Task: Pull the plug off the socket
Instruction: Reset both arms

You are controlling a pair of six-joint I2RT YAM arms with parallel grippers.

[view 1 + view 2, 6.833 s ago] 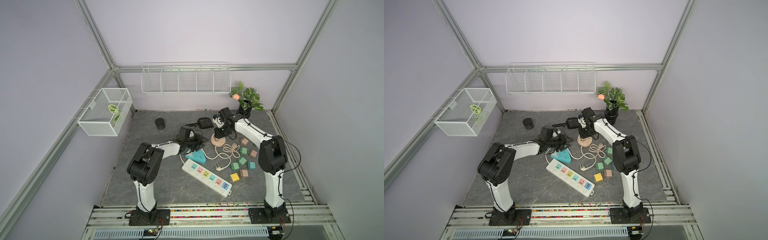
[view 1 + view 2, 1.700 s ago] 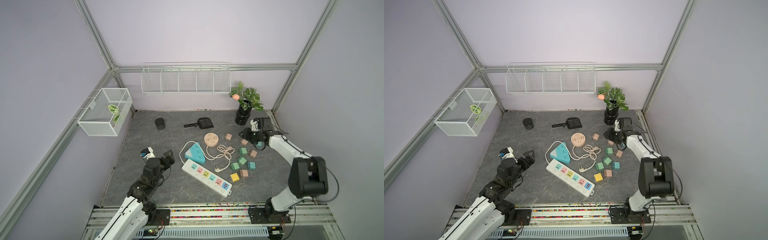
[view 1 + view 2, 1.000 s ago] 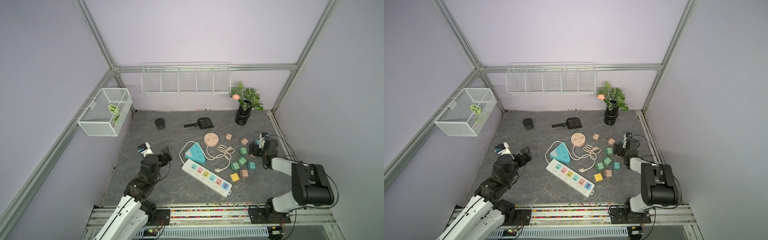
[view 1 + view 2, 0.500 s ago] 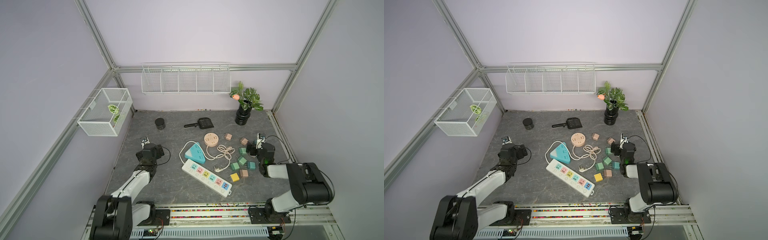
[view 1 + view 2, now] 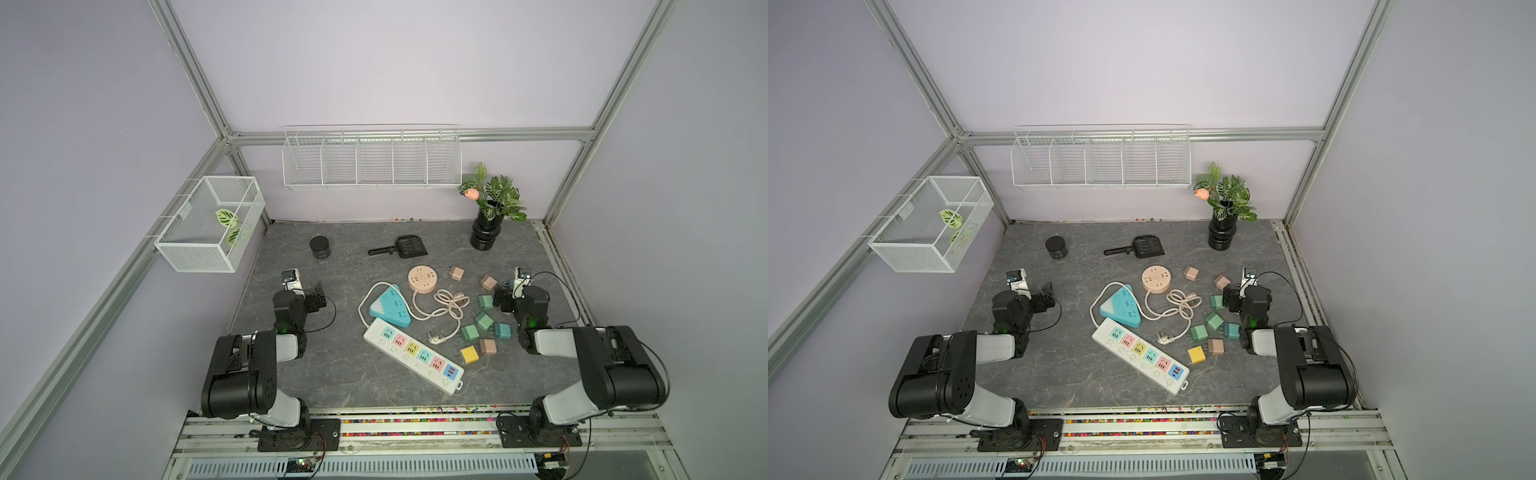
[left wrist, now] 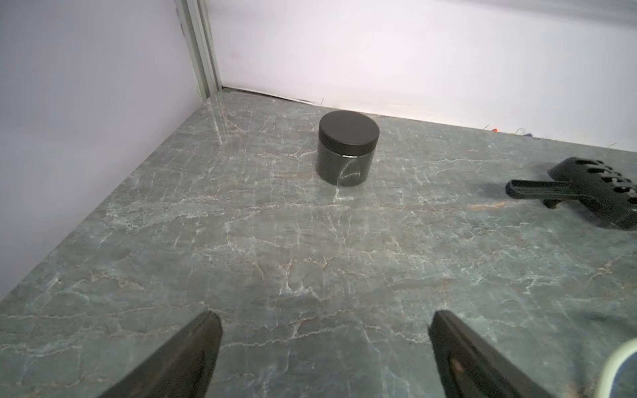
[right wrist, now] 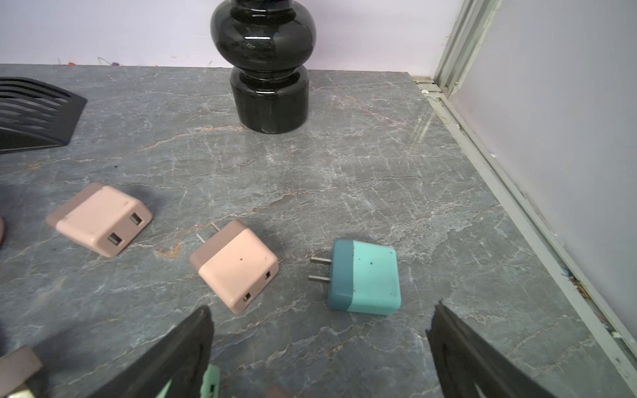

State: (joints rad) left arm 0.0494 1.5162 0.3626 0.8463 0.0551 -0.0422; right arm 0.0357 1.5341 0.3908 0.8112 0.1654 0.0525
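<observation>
Plugs are lying loose right of middle in both top views, none in the socket strip, so the left gripper and right gripper, spread wide and empty, are probably best just resting.

Grey marbled table; black jar near back-left corner; vase back-right; peach socket mid-table, pink plug just beside; white power strip frontward.
</observation>
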